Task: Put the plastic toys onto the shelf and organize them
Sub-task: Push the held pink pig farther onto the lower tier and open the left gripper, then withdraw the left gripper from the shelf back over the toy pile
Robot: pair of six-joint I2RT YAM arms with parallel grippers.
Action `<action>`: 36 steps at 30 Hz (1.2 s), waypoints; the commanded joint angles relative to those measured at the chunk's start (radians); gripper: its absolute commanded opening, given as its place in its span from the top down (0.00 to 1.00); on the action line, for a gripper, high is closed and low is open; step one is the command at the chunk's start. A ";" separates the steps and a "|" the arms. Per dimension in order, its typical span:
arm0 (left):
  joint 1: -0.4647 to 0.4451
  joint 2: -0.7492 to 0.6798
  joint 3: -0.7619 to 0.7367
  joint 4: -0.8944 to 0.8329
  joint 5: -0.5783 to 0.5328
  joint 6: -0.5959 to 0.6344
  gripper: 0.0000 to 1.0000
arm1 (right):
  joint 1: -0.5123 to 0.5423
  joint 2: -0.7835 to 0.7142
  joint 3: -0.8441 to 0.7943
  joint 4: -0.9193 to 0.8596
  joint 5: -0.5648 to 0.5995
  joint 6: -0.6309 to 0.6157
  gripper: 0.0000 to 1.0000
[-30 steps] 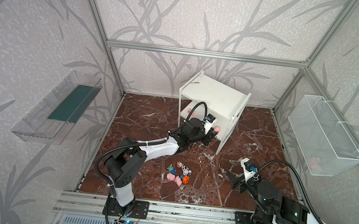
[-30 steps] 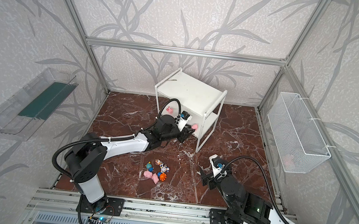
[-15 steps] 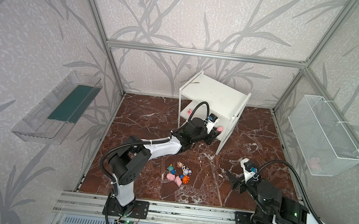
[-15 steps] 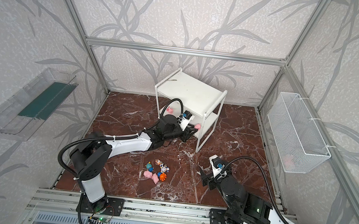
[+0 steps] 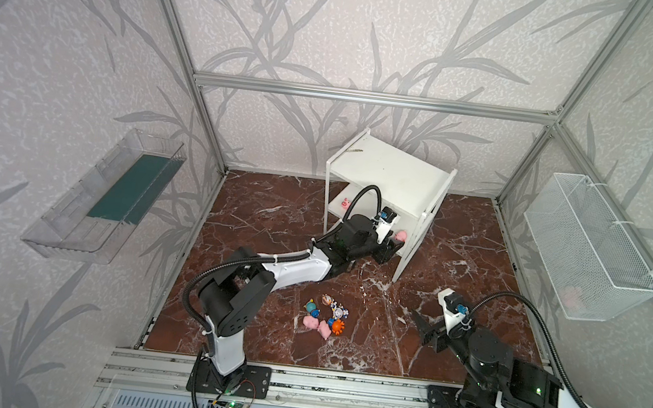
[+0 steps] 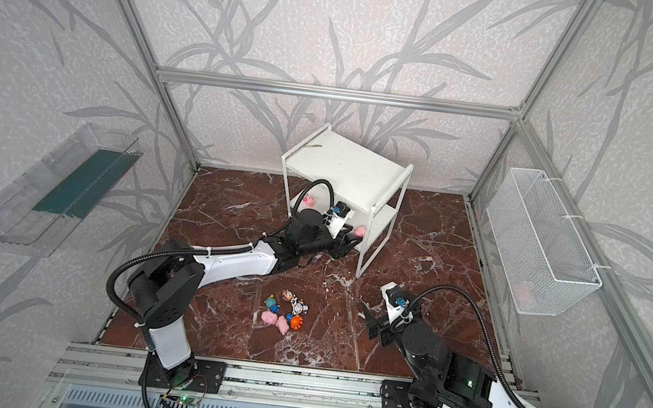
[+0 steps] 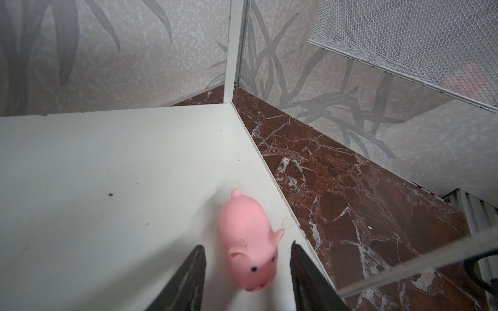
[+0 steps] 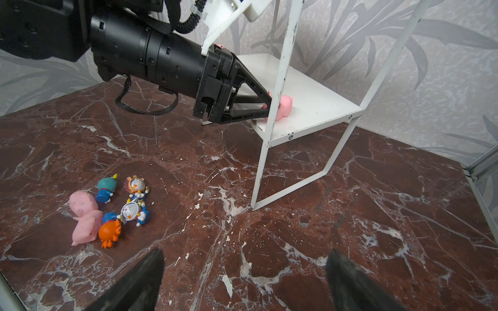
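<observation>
The white shelf (image 5: 391,170) stands at the back of the marble floor. My left gripper (image 7: 247,244) reaches onto its lower board (image 7: 107,175) and is open. A pink pig (image 7: 248,242) lies on the board between the fingers, with a gap on each side. In both top views the same pig (image 5: 400,235) (image 6: 360,230) shows by the shelf's front leg. A second pig (image 5: 345,203) sits further in on that board. Several toys (image 8: 113,207), two pigs and blue-white figurines, lie heaped on the floor (image 5: 322,317). My right gripper (image 8: 246,251) hovers open and empty over bare floor to their right.
A clear wall tray (image 5: 108,197) hangs on the left wall. A white mesh basket (image 5: 588,243) hangs on the right wall with something pink inside. The shelf's thin front leg (image 8: 269,129) stands right beside my left gripper's fingers.
My left gripper has opened and let go of the pink pig, which now rests on the shelf's lower board. The right arm has not moved.
</observation>
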 commanded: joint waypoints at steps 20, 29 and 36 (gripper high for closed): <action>-0.016 -0.569 -0.422 -0.465 -0.408 -0.160 0.12 | 0.006 0.260 -0.059 0.278 -0.236 -0.009 0.01; -0.060 -0.853 -0.533 -0.882 -0.536 -0.490 0.04 | 0.007 0.471 -0.063 0.426 -0.333 -0.006 0.01; -0.068 -0.899 -0.611 -1.005 -0.472 -0.669 0.03 | 0.006 0.545 -0.060 0.472 -0.362 -0.013 0.00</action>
